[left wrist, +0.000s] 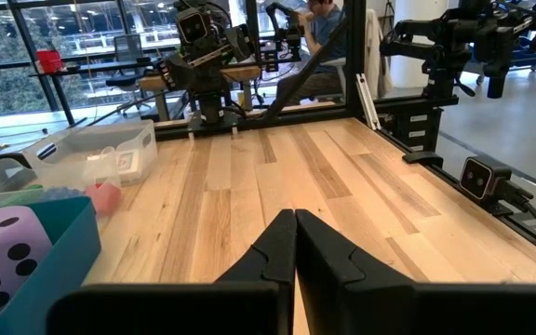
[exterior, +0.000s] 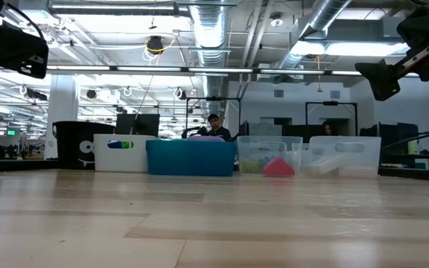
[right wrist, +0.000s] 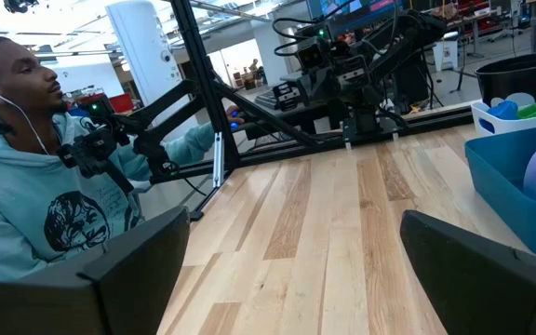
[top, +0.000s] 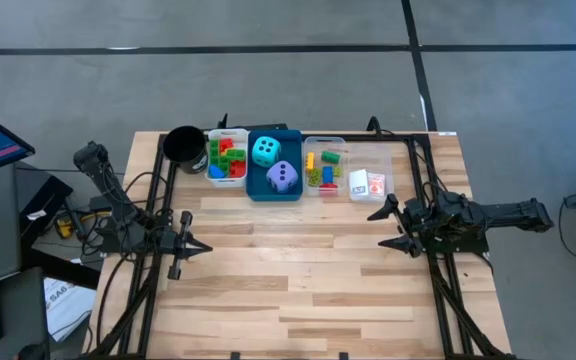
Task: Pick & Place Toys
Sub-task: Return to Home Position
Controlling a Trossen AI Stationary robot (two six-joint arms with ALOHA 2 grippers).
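Toys sit in trays [top: 273,196], upper ctr: cyan die [top: 265,151] = soft, light foam, prob. squeeze flat faces; bricks [top: 230,158] hard, slick. Left gripper [top: 202,247] closed, empty; right gripper [top: 378,229] spread wide.

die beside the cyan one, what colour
The die is purple with black dots, clearest in the left wrist view.

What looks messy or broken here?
Nothing stands out. The cyan die and purple die sit in the blue tray, bricks in the white tray, cards in a clear tray. The left end effector and right end effector hold nothing.
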